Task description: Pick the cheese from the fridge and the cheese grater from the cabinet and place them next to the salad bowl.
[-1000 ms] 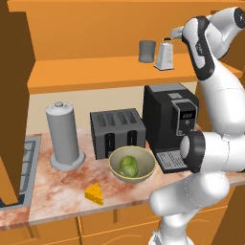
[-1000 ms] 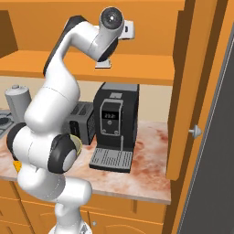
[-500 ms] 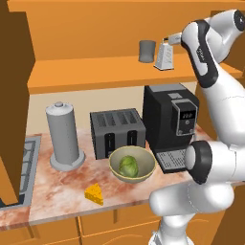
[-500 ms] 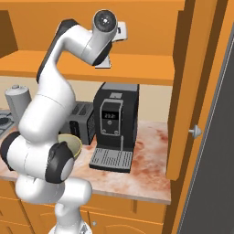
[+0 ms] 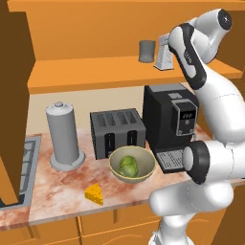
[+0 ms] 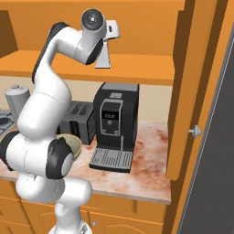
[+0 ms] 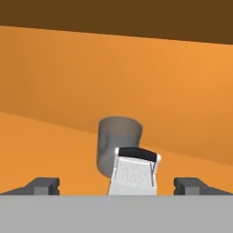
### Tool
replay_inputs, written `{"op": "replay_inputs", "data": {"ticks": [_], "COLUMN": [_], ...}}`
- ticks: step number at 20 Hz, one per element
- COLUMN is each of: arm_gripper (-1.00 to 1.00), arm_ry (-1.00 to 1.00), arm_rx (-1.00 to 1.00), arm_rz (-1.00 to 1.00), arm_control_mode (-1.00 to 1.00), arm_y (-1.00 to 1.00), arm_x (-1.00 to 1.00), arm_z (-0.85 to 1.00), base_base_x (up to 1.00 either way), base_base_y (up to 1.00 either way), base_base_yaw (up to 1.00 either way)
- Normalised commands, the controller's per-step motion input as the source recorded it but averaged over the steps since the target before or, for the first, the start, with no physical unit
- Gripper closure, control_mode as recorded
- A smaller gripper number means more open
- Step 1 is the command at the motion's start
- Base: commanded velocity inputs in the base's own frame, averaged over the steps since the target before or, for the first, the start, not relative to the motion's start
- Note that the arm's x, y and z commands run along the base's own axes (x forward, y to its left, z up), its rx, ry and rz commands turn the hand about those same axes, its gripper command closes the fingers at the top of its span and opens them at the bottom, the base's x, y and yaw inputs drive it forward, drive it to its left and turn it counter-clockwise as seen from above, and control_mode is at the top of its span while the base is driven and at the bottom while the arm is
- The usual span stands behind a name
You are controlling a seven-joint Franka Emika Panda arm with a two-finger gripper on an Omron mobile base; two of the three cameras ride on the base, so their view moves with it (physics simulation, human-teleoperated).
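Hand view: the grater [image 7: 133,175] stands upright on the orange wooden shelf [image 7: 45,141], a tapered silver box with a finely perforated face and a dark bar handle on top, its long axis vertical and its narrow end up. A smooth dark grey cup [image 7: 119,143] stands just behind it, at about 11 o'clock from it. The fingers [image 7: 119,186] are spread wide, one dark tip [image 7: 43,185] at 9 o'clock and the other at 3 o'clock of the grater, both apart from it and holding nothing.

In the left base view the grater [image 5: 164,52] sits on the cabinet [image 5: 119,72] shelf, partly behind the arm; since half a second ago the hand has closed in on it.

On the mottled pink stone bench [image 5: 52,191] the cheese [image 5: 94,194], a holed yellow-orange wedge, lies at 8 o'clock of the round olive bowl [image 5: 132,164] holding green lettuce, near it and not touching.
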Motion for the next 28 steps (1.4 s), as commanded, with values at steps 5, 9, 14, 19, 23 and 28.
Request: {"op": "replay_inputs", "data": {"ticks": [5,9,14,19,23,28], "arm_gripper": [-1.0,-1.0,-1.0,-1.0,-1.0,-1.0], "arm_ry": [0.03,0.08,0.01,0.0,0.0,0.0], "arm_rx": [0.0,0.0,0.0,0.0,0.0,0.0], "arm_rz": [-0.12,-0.11,-0.05,-0.03,-0.01,0.0], "arm_control_mode": [-1.0,-1.0,-1.0,-1.0,-1.0,-1.0], "arm_y": [0.0,0.0,0.0,0.0,0.0,0.0], "arm_x": [0.28,0.13,0.0,-0.01,-0.08,-0.01], "arm_z": [0.0,0.12,0.02,-0.01,-0.08,-0.1], "base_base_x": [0.0,0.0,0.0,0.0,0.0,0.0], "base_base_y": [0.0,0.0,0.0,0.0,0.0,0.0], "base_base_yaw": [0.0,0.0,0.0,0.0,0.0,0.0]}}
